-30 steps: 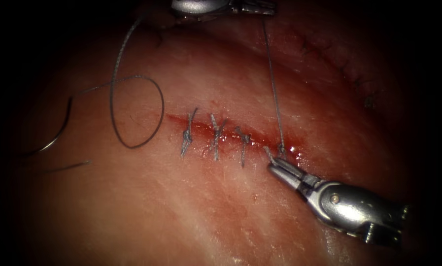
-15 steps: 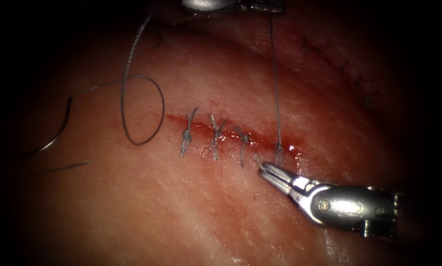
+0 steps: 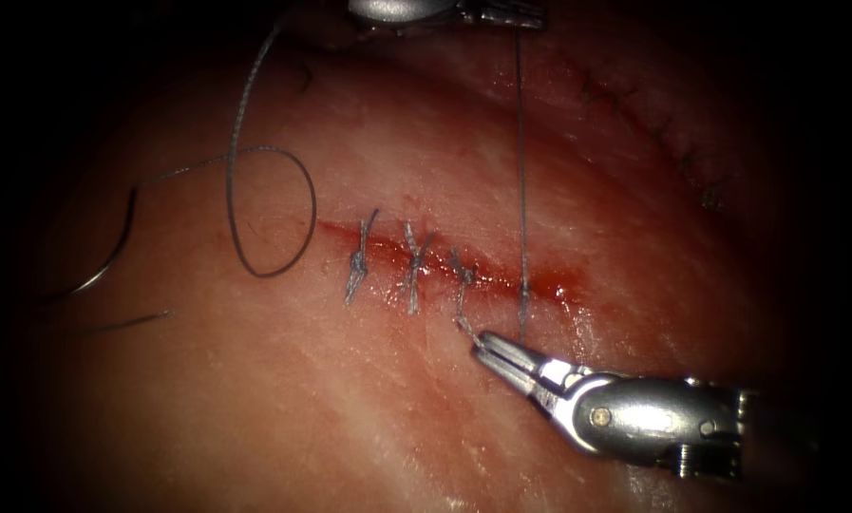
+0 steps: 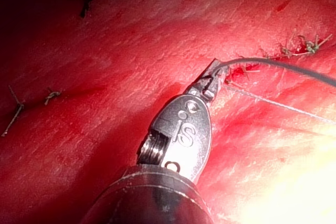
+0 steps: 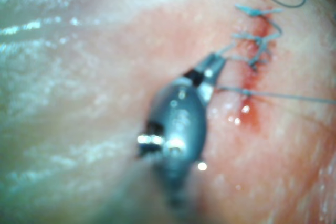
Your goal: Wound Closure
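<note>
**Knot being drawn down at the cut's right end**

Nearest, the right gripper was clenched on the short thread tail just below the cut, having slid left and downward over the last second while the tail followed. Above it the thread ran straight up from the fresh stitch to the left gripper, which gripped it at the far edge of the tissue. Farthest left, the needle lay free on the tissue, held by neither gripper and not in it. To do this well, I judge both pulls should stay opposed and level, so the knot seats flat without tearing the edges.
</note>
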Available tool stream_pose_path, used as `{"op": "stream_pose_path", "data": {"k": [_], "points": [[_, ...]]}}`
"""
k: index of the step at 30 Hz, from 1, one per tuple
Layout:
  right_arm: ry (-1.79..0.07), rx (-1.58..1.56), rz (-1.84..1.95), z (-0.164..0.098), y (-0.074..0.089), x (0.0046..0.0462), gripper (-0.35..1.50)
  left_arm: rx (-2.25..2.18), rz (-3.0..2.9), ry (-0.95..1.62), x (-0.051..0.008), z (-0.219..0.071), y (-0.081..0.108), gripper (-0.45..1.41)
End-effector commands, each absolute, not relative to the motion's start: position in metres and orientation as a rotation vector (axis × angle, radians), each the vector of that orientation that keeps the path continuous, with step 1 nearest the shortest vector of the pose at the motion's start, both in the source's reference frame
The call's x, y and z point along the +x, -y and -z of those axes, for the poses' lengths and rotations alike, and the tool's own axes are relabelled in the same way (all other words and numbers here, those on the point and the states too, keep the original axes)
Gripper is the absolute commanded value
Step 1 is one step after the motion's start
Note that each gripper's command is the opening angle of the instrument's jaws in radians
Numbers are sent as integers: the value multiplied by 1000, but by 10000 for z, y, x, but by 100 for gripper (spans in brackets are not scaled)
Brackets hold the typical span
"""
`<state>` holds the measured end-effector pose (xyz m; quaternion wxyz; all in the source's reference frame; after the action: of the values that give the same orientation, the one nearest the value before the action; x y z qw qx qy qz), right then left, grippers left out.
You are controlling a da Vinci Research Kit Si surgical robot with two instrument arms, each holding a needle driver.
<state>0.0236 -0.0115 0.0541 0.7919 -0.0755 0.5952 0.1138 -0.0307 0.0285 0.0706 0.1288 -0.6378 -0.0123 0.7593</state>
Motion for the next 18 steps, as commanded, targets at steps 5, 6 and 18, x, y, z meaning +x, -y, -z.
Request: {"op": "stream_pose_path", "data": {"k": [5,6,18], "points": [[-1254,-141,-276,-534,107,241,17,-1856,-2207,39,-319,-703,-268,-45],[-1254,-133,-281,-531,106,240,69,-1857,-2205,41,-320,-699,-266,-45],[-1278,73,-364,-469,110,195,146,-1914,-2195,52,-332,-627,-246,-45]]}}
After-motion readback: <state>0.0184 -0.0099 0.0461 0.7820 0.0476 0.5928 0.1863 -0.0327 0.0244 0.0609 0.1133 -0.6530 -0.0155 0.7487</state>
